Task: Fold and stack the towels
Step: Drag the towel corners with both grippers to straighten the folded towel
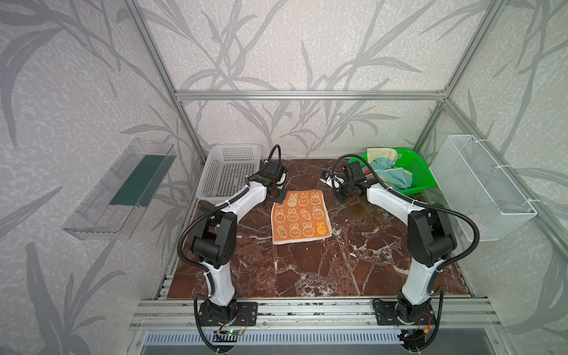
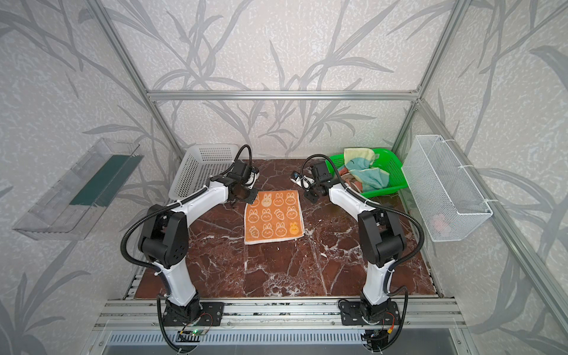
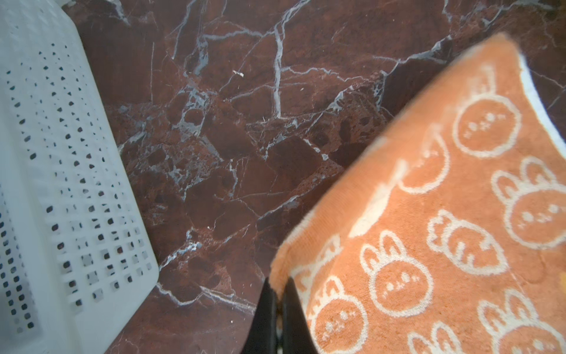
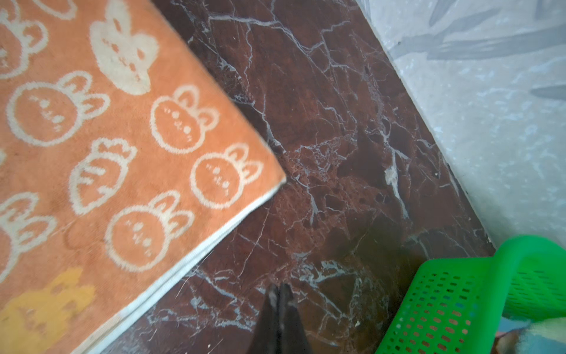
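Note:
The orange towel with white bunnies and carrots lies spread on the marble table in both top views. My left gripper is at its far left corner, shut with the towel's corner pinched between the jaws. My right gripper is shut on nothing, over bare marble between the towel and the green basket. A pale yellow and teal towel lies crumpled in that basket. A pinkish cloth peeks out beneath it.
A white perforated basket stands at the back left, close to my left arm. The green basket sits at the back right. A wire basket hangs on the right wall and a clear tray on the left wall.

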